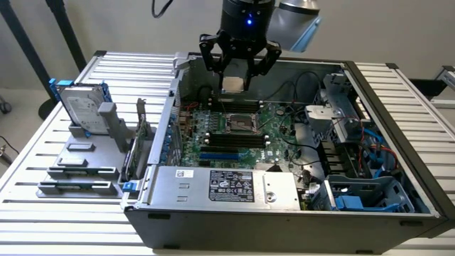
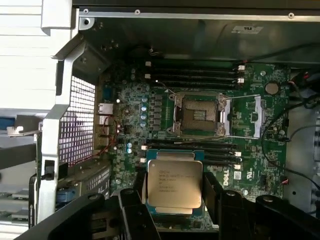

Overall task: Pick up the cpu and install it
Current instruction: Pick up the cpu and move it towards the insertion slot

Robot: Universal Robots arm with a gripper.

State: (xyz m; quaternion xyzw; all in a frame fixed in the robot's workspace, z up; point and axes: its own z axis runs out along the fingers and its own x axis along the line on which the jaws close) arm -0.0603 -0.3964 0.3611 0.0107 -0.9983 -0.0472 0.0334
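My gripper (image 1: 235, 84) hangs over the open computer case, shut on the cpu (image 1: 233, 84), a small flat square chip with a silver metal top. In the wrist view the cpu (image 2: 174, 185) sits level between the black fingers (image 2: 131, 210), printed side facing the camera. Below it on the green motherboard (image 1: 274, 133) lies the open cpu socket (image 2: 197, 116) with its metal load plate (image 2: 244, 116) flipped aside. In the exterior view the socket (image 1: 240, 124) is a little farther from the camera than the held chip.
A grey stand at the exterior view's left carries a silver hard drive with blue bracket (image 1: 82, 106). A power supply (image 1: 220, 186) runs along the case's near side. Drive cages and cables (image 1: 348, 133) crowd the exterior view's right. Black memory slots (image 2: 192, 72) flank the socket.
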